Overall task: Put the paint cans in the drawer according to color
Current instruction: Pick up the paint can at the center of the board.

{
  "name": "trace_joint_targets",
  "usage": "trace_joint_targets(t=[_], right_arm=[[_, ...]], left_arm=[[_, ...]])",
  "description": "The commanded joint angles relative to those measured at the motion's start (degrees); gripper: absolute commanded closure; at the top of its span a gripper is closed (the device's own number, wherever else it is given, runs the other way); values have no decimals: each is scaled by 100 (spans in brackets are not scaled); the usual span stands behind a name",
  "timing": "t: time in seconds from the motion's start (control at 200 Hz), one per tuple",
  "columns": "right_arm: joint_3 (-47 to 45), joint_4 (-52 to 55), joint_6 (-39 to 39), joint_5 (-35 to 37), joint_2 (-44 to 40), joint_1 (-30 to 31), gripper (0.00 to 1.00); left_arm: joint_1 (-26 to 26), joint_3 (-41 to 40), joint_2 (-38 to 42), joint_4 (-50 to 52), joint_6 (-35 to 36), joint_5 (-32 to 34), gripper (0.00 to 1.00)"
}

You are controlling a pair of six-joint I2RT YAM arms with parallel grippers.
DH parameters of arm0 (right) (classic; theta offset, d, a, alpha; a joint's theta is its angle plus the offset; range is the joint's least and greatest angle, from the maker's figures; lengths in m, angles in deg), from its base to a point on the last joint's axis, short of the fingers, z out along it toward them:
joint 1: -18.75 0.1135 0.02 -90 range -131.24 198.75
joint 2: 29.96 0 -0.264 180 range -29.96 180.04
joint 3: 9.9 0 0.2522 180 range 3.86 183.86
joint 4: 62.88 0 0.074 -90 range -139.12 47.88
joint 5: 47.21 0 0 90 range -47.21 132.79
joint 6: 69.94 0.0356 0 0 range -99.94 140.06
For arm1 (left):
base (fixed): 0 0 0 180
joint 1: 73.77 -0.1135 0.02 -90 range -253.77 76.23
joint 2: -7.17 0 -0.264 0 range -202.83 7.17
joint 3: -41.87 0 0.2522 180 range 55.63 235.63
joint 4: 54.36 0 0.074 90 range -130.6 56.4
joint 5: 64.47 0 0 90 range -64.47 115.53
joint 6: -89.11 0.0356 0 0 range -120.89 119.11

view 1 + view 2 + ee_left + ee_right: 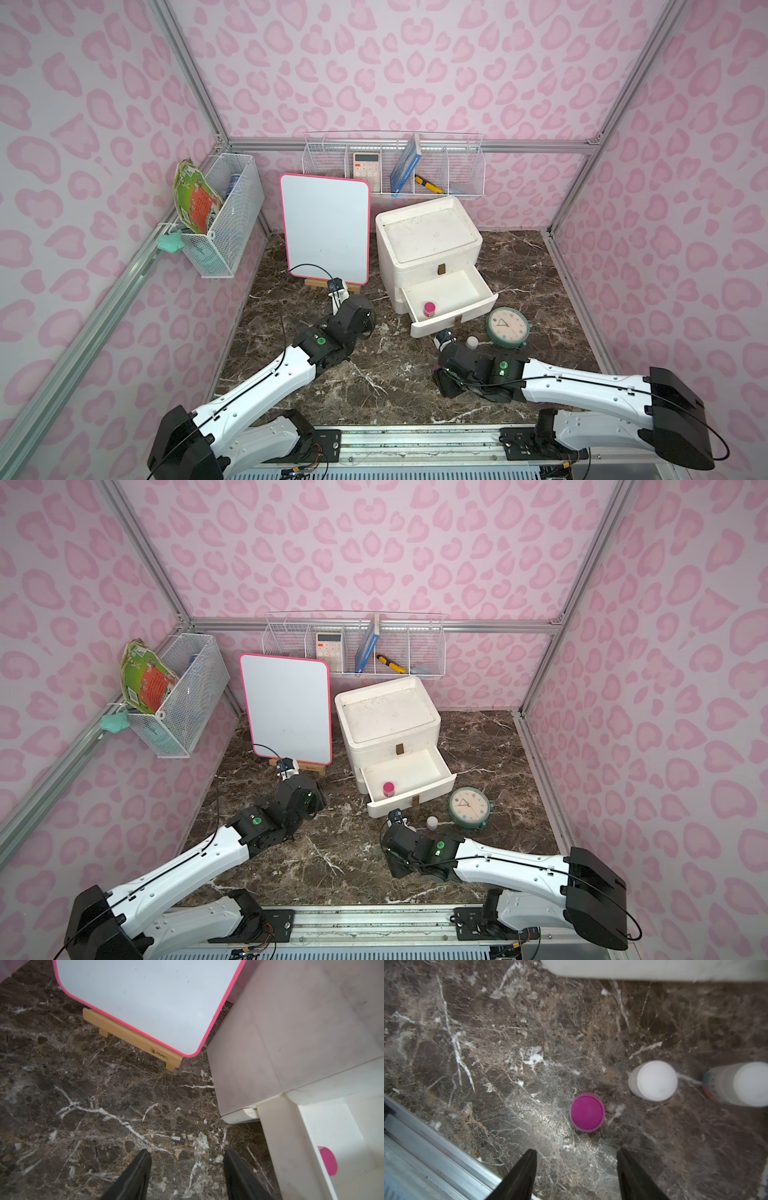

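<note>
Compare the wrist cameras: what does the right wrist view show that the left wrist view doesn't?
Right wrist only: a magenta can and two white cans on the tabletop, plus a metal rail. Left wrist only: the whiteboard, its wooden easel, and a second magenta can inside the open drawer. Both: marble tabletop, white drawer unit, open fingers holding nothing.

- The right claw (398,860) points down, low over the marble table (340,862) (its jaws are hidden under the wrist).
- A white-lidded paint can (432,822) stands on the table just beyond that claw, near the green clock (470,807).
- Farther beyond the claw the lower drawer (434,791) stands open; a pink-lidded paint can (388,789) sits upright in its front corner, the one nearest the left claw (309,802).
- The left claw hangs near the wooden stand of the whiteboard (286,708).
</note>
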Motion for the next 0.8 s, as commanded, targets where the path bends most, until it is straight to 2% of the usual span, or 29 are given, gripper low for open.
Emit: trace_joint_targets(t=[0.0,0.25,0.465,0.795], right_arm=[[-79,-421,287,-196,187,-111,35],[-12,-624,36,-189,656,-346,38],[133,-651,-31,147,915,-366,45],[297,-645,-209,251,1183,-367,57]], left_arm=[[-28,-204,41,6,-806,-185,39],[-32,-297,-46,57,-958,-480,40],[-33,-335,-53,-30,-890,-480,40],[-25,-345,60,47,-877,-393,41]])
